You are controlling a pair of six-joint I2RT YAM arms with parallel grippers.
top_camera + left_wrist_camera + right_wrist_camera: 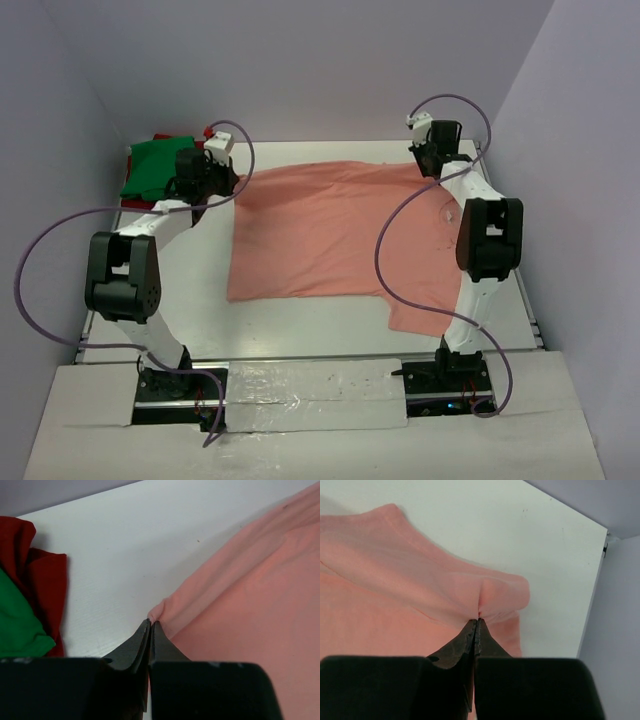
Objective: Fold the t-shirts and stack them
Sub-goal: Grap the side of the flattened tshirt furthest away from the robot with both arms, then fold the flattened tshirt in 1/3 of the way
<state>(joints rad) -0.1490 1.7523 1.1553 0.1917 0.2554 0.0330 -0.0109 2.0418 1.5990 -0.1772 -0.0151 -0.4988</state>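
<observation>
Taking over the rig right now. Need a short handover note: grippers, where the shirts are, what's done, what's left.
Left gripper: shut on the far left edge of the salmon-pink t-shirt.
Right gripper: shut on a fold at the same shirt's far right edge.
Shirts: the salmon-pink one lies spread across the middle of the table. The green t-shirt lies over the dark red t-shirt at the far left corner.
Done: pink shirt laid out and pinched at both far points.
Left: fold it and stack it with the other two.
</observation>
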